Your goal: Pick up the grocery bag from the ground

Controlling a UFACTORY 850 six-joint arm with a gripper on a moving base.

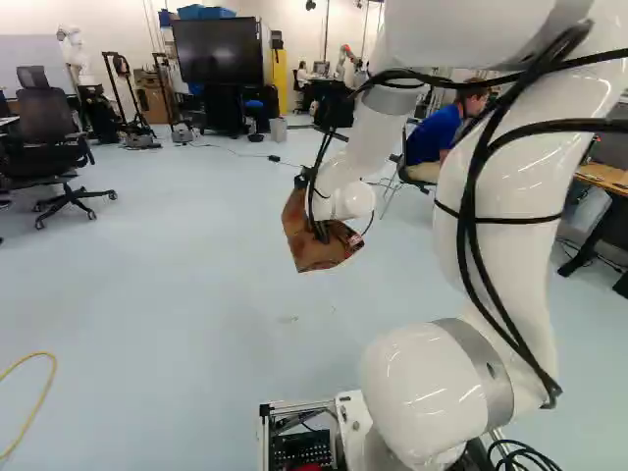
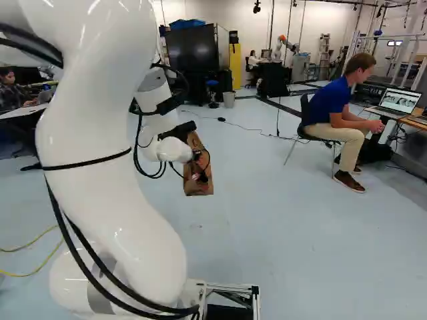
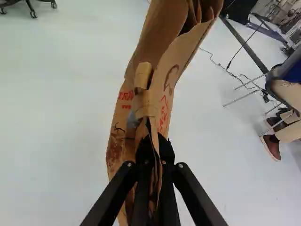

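Observation:
My gripper (image 1: 320,232) is up in front of the arm in the left base view, and the brown paper grocery bag (image 1: 312,259) is with it, seemingly above the floor. The right base view shows the bag (image 2: 199,185) just beyond the wrist. In the wrist view my gripper (image 3: 154,157) is shut on the bag (image 3: 175,59), pinching folded paper between its two black fingers. The bag reaches well ahead of the fingers, with a folded paper handle (image 3: 144,101) just in front of them. Its paper hides the orange pads.
A person (image 2: 337,110) sits on a chair to the right in the right base view. An office chair (image 1: 47,137) stands at the left of the left base view. Yellow cable (image 1: 44,397) lies on the floor near the base. Another robot (image 1: 74,49) stands far back.

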